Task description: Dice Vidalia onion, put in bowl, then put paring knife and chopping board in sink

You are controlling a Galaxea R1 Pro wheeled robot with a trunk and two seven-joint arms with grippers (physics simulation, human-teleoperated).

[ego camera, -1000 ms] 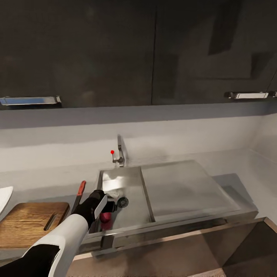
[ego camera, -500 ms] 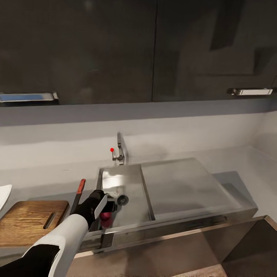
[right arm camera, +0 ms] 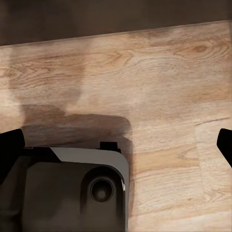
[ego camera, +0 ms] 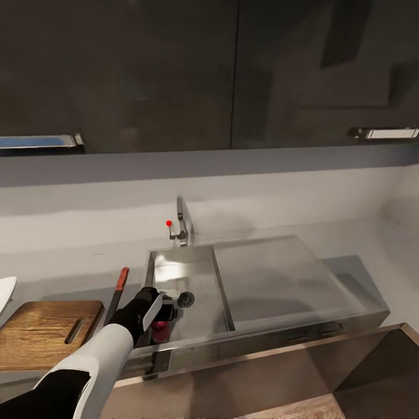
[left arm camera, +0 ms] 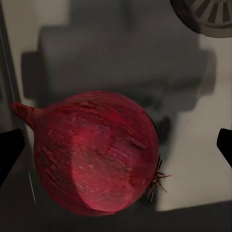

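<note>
The dark red Vidalia onion (ego camera: 160,331) lies in the sink (ego camera: 201,273) near the basin's front left corner, beside the round drain (ego camera: 185,299). My left gripper (ego camera: 167,312) hangs just over it. In the left wrist view the onion (left arm camera: 96,152) sits between the two spread fingertips (left arm camera: 9,154) of the open left gripper (left arm camera: 116,150), with gaps on both sides. The chopping board (ego camera: 46,334) lies on the countertop (ego camera: 70,273) at the left. The paring knife (ego camera: 118,288) rests between board and sink. The white bowl (ego camera: 4,294) shows at the left edge. My right gripper (right arm camera: 116,145) is open, empty, over wood floor.
A chrome tap (ego camera: 181,224) with a red knob (ego camera: 169,223) stands behind the basin. The flat drainboard (ego camera: 279,279) spreads to the right. Dark wall cabinets (ego camera: 174,70) hang above. In the right wrist view my dark base (right arm camera: 67,193) sits on the wood floor (right arm camera: 169,82).
The whole picture has shifted up a little, so the camera moved. My left gripper stays over the onion, a touch nearer the basin's front.
</note>
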